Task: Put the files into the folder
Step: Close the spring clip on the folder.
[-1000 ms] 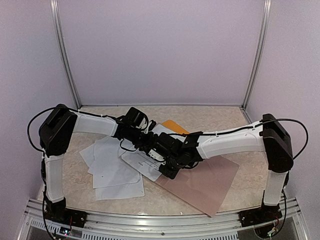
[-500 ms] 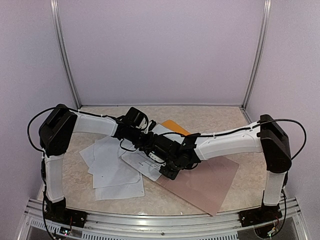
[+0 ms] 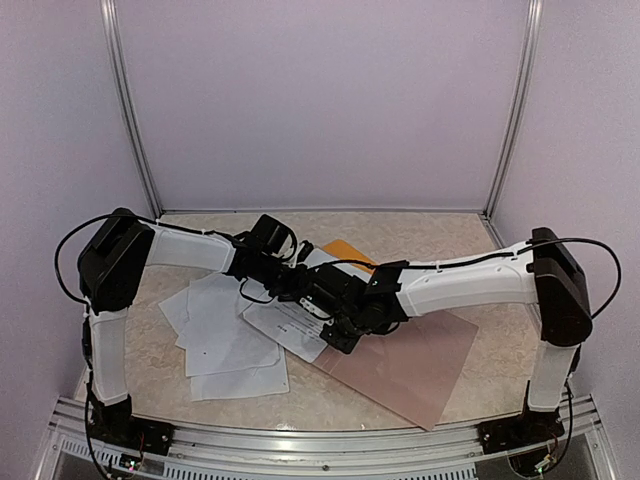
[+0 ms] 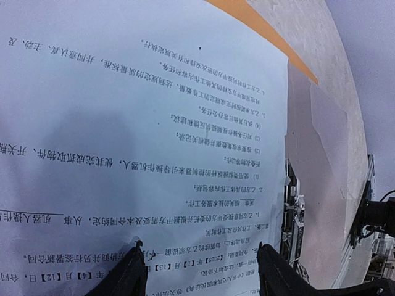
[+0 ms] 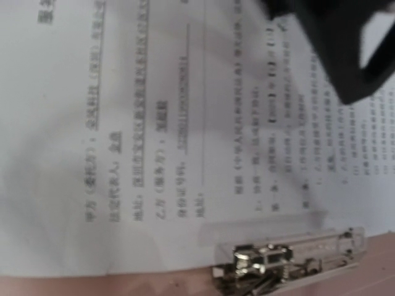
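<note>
Lilac walls (image 3: 320, 110) are enclosing a beige marbled bench (image 3: 150, 365). Toward its left edge, loose white printed paper sheets (image 3: 225, 335) are lying fanned and overlapping. At the bench's middle the left gripper (image 4: 203, 268) is hanging over one sheet, fingers spread and grasping nothing. Behind it a flat orange-yellow folder (image 3: 352, 253) is peeking from under the paper. The right gripper (image 3: 338, 338) is reaching low beside it; I cannot tell whether it is clenched. A small metal clip (image 5: 271, 262) is sitting at that sheet's edge. A pinkish-brown flat board (image 3: 410, 365) is lying toward the near right corner.
</note>
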Motion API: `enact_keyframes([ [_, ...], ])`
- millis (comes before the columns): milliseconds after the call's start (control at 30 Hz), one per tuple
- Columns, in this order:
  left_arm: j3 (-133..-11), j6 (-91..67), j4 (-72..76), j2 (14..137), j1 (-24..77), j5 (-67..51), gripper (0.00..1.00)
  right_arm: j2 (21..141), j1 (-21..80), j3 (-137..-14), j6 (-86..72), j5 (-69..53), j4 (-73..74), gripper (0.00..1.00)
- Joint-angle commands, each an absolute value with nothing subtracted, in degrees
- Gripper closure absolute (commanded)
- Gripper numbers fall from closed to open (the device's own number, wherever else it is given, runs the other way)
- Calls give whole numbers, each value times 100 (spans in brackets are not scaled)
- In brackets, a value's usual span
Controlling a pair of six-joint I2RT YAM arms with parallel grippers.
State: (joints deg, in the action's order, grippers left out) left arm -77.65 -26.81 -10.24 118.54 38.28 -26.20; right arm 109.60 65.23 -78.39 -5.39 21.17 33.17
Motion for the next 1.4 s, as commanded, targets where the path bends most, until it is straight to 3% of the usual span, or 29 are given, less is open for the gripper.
enact_keyframes([
  [0, -7611, -2562, -1437, 11997, 3823, -2532, 41, 10661, 6483, -7796, -664, 2264, 3403, 86],
  [1200, -7638, -2496, -1532, 11971, 3885, -2454, 42, 10045, 5319, -6990, -571, 1624, 2672, 88],
  [1367, -7664, -2487, -1540, 11992, 3885, -2465, 42, 9782, 5088, -6766, -657, 1199, 2405, 83],
])
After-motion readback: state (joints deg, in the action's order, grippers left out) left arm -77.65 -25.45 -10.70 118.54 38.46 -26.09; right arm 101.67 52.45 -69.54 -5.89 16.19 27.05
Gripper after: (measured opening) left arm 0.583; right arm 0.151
